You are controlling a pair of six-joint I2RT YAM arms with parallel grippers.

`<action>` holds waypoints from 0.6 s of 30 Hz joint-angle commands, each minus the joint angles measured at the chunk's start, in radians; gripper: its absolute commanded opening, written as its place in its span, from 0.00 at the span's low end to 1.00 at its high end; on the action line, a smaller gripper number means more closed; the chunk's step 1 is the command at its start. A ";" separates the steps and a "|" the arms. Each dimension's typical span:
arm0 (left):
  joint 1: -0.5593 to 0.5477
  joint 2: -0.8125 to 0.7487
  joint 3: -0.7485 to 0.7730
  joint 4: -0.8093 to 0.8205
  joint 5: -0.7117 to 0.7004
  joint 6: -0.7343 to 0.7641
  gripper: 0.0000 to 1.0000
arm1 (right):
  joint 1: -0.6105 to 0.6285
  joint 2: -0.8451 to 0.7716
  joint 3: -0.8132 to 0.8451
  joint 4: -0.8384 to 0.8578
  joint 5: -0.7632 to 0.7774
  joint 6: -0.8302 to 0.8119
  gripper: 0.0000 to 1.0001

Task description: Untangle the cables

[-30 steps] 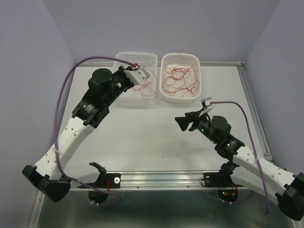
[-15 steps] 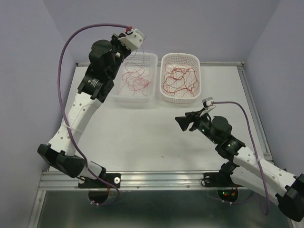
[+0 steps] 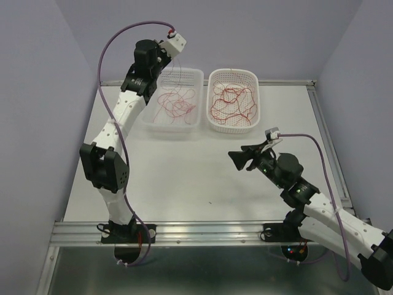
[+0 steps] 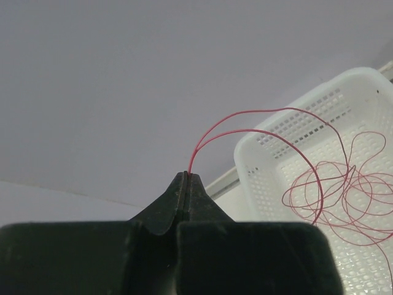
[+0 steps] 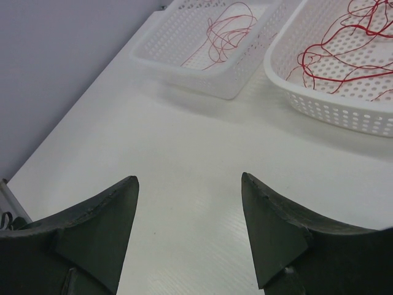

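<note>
Tabletop [image 3: 184,166]: white, carries 2 white perforated baskets, both well ahead of your right pincer [image 5: 189,178]. That pincer hangs well above bare tabletop, jaws spread wide, nothing btwn them. Rectangular basket [image 3: 175,127] sits ahead-left of it, rounded basket [image 3: 233,128] straight ahead. The 2 baskets are side by side, just apart.

Your left pincer [image 4: 187,177] is up high, w/ the rectangular basket below and to its right. Jaws are pressed together, pinching a thin red loop at the very tips.

The cables [image 3: 175,104] lie as a loose red clump in the rectangular basket. A 2nd, denser clump lies in the rounded one. The held loop [image 4: 245,114] leaves the left pincer as 2 legs, arcs up and over, then drops into the clump below it.

Handling, my read: v. light, limp, hair-thin w/ a bit of springy curl, prob. slippery in a loose pinch. Likely to snag on basket holes and neighbour loops, and a hard pull would tighten knots.

Grip: take a free outer loop or end, not the clump's middle, using the flat tip pads. The right pincer could take the same strand lower, near where it meets the clump.
</note>
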 commanded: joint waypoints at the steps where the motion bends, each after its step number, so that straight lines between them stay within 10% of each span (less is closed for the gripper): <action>1: 0.016 0.047 0.020 0.055 0.069 -0.028 0.00 | 0.006 -0.038 -0.036 0.058 0.040 0.011 0.73; 14: 0.018 0.277 -0.012 0.074 0.099 -0.035 0.00 | 0.006 -0.070 -0.056 0.054 0.060 0.025 0.73; 18: 0.018 0.266 -0.027 0.071 0.131 -0.036 0.23 | 0.005 -0.070 -0.053 0.054 0.060 0.023 0.73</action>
